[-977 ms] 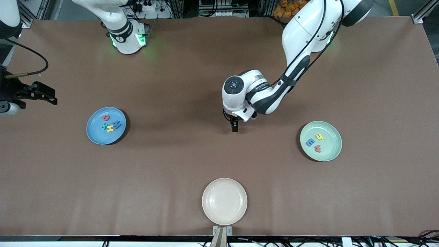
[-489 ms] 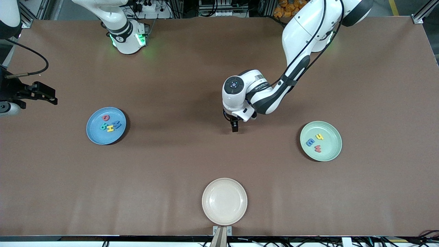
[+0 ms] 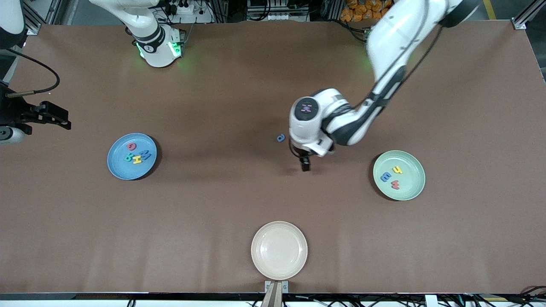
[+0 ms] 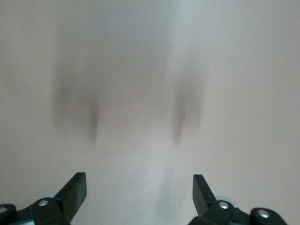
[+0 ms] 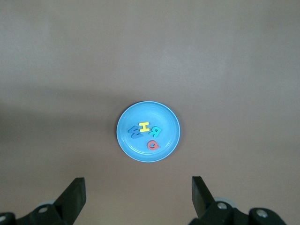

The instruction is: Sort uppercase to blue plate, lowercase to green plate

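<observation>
Since the earlier front views the left arm had swung toward its own end of the desk (image 3: 273, 64), carrying the left pincer (image 3: 304, 164) off the middle of the bare brown surface and uncovering a small blue a (image 3: 280, 137) that lay flat on the desk. That letter sat well apart from both coloured plates, roughly between them and a little farther from the front camera than either. The left pincer hung low over bare desk beside the a, its jaws spread wide and empty in the left wrist view, which showed only blurred surface. By my judgement the grasp had missed or let go, so the last lowercase letter was yet to be picked up and taken to the green plate.

The blue plate (image 3: 117, 170), toward the right arm's end, held all four uppercase letters (image 3: 137, 155): yellow H, green R, a blue M or W and a red ring-shaped Q or G. The green plate (image 3: 409, 192), toward the left arm's end, held three lowercase letters (image 3: 392, 175): yellow h, blue m, red w or m. A cream plate (image 3: 279, 266) lay nearest the front camera.

The right pincer (image 3: 59, 119) waited at the desk's edge, jaws wide, holding nothing.

No brand marks or labels could be read; the foam letters were the only writing
</observation>
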{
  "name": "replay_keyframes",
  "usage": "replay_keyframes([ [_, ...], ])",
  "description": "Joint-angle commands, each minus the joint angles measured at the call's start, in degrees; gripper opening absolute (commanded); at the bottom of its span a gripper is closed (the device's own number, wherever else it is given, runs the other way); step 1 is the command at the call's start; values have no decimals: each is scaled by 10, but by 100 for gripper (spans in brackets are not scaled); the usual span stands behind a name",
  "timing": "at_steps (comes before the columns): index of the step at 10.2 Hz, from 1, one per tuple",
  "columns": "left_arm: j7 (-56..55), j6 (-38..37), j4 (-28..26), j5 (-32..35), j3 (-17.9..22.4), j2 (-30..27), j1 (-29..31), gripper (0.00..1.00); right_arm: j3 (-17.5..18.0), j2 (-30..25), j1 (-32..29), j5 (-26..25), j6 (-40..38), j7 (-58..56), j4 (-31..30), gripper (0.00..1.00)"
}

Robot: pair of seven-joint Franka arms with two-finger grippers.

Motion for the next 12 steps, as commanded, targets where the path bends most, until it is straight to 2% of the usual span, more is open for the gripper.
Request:
replay_keyframes([
  [1,-28,-24,-61,23,-58,-56,74,100,5,-14,-12,9,-3,4,-8,100],
  [4,-22,-24,-62,23,-60,-57,73,100,6,-15,-17,9,0,2,-8,100],
  [10,120,-28,-62,23,-76,-57,74,100,7,-18,-17,7,1,3,2,100],
  [12,177,-28,-60,23,-81,-55,73,100,10,-14,-17,10,-19,4,22,100],
])
